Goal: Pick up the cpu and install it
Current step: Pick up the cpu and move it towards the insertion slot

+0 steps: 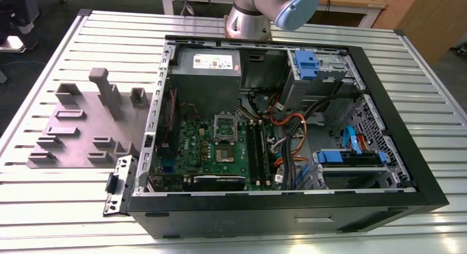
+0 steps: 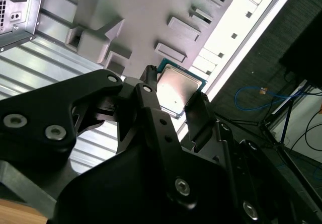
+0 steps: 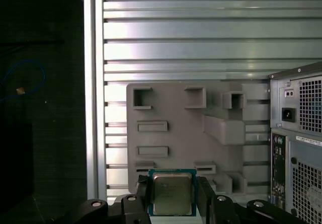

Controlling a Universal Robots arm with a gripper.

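Ribbed aluminium table (image 1: 65, 210) carrying an open black computer case (image 1: 292, 215) laid on its side, as the exterior view presents it. Inside the case are a large green circuit board (image 1: 197, 144), a grey power supply (image 1: 206, 79) at the far end, and, toward the exterior view's right, blue drive brackets (image 1: 349, 157) and a tangle of orange and black cables (image 1: 288, 125). Just beside the case, on the exterior view's left, a grey-purple moulded plate (image 1: 80, 128) with upright blocks lies flat on the table. The silver arm (image 1: 252, 18), with a pale blue joint cap, rises at the table's far edge behind the case. In both wrist views the gripper (image 3: 172, 191) is clamped on the cpu (image 3: 172, 199). Its two black fingers (image 3: 142, 194) press against opposite edges of the chip, whose silver-grey metal top faces the cameras with a green rim showing around it. The cpu is outside the case and appears raised above the table, seen against the edge of the moulded plate, with the slotted recesses of the plate beyond it. The case's rear panel and its power inlet (image 3: 288, 114) stand to one side of the plate. Past the table's edge lies a dark floor (image 3: 45, 148) with a loose blue cable (image 3: 30, 78).
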